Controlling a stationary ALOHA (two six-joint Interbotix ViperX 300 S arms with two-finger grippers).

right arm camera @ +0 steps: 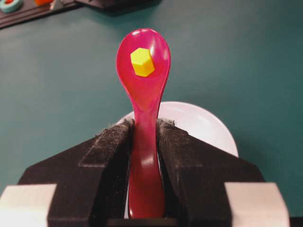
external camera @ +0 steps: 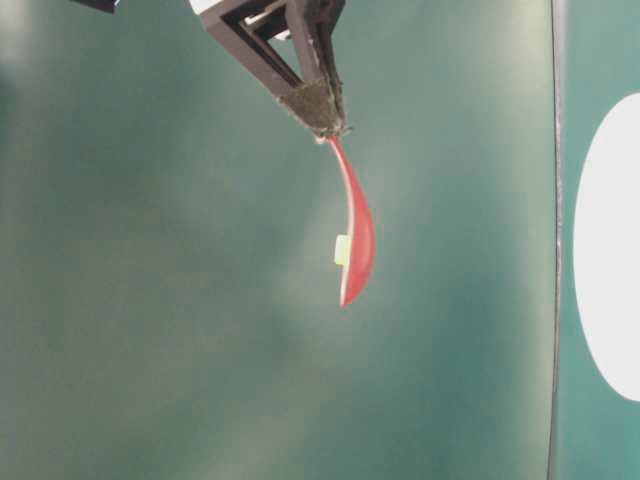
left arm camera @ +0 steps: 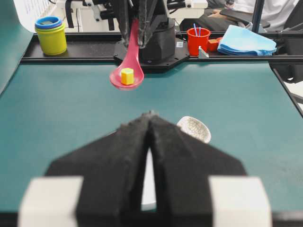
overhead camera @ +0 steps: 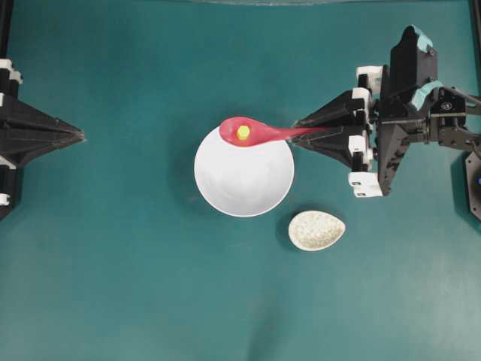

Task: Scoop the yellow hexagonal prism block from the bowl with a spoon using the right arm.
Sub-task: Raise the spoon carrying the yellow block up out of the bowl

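My right gripper (overhead camera: 301,132) is shut on the handle of the pink-red spoon (overhead camera: 259,132) and holds it level above the far rim of the white bowl (overhead camera: 244,177). The yellow hexagonal prism block (overhead camera: 243,132) lies in the spoon's scoop. The right wrist view shows the block (right arm camera: 142,62) resting in the scoop (right arm camera: 143,61), with the handle clamped between the black pads (right arm camera: 110,156) and the bowl (right arm camera: 203,125) below. From the left wrist view the spoon (left arm camera: 127,71) and block (left arm camera: 127,76) hang in the air. My left gripper (left arm camera: 150,116) is shut, at the table's left edge (overhead camera: 75,136).
A small speckled beige teardrop dish (overhead camera: 316,230) lies on the teal table right of the bowl's near side. Beyond the far table edge stand a yellow cup (left arm camera: 50,35), a red cup (left arm camera: 198,40) and a blue cloth (left arm camera: 247,41).
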